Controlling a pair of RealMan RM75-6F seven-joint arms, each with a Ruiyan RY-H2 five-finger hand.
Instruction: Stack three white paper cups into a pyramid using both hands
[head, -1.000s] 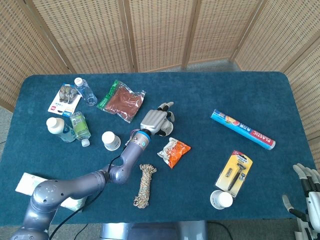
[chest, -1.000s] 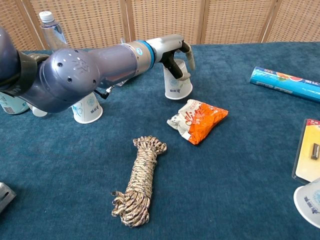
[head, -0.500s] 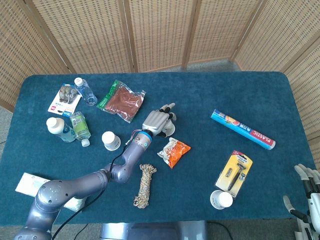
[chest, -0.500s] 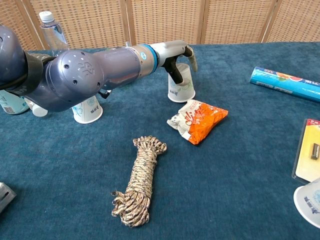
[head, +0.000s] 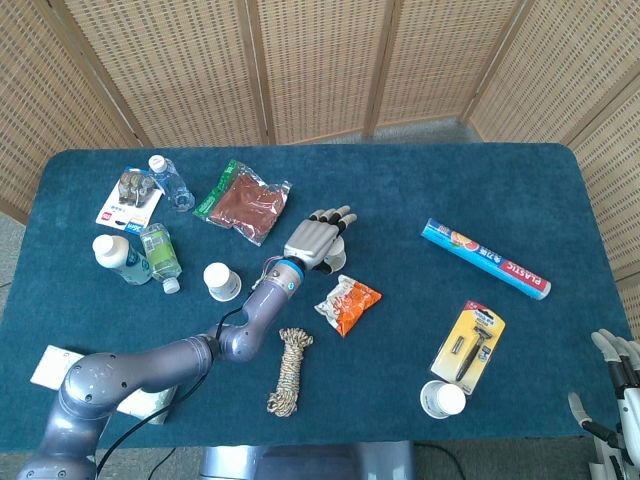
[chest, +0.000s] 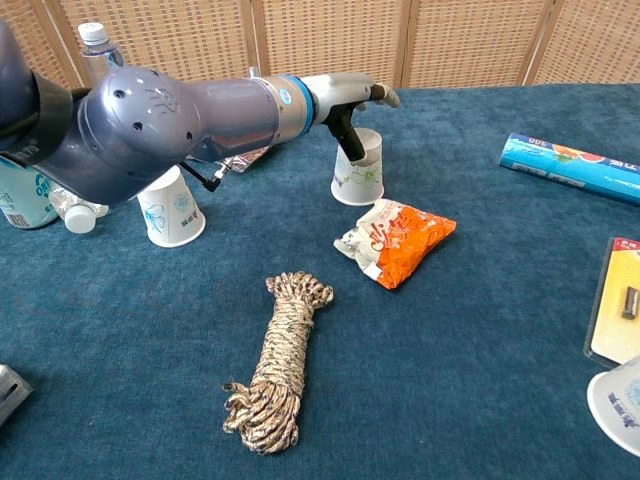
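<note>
Three white paper cups stand upside down on the blue table. The middle cup (chest: 359, 172) sits under my left hand (chest: 346, 98); the fingers reach out flat above it and the thumb hangs down against its side. From the head view, my left hand (head: 313, 240) covers most of that cup (head: 336, 262). A second cup (head: 222, 281) (chest: 170, 207) stands to its left, beside my left forearm. The third cup (head: 443, 399) (chest: 620, 402) is near the front edge on the right. My right hand (head: 618, 385) hangs off the table's front right corner, fingers apart and holding nothing.
An orange snack bag (chest: 395, 238) lies just right of the middle cup, a coiled rope (chest: 272, 362) in front of it. A razor pack (head: 470, 343) sits by the third cup, a wrap box (head: 486, 259) behind it. Bottles (head: 128, 258) and a brown packet (head: 243, 200) lie at the left.
My left hand's fingers have uncurled from around the middle cup and now stretch out above it. The cup has stayed nearly in place. My right hand has barely moved.
</note>
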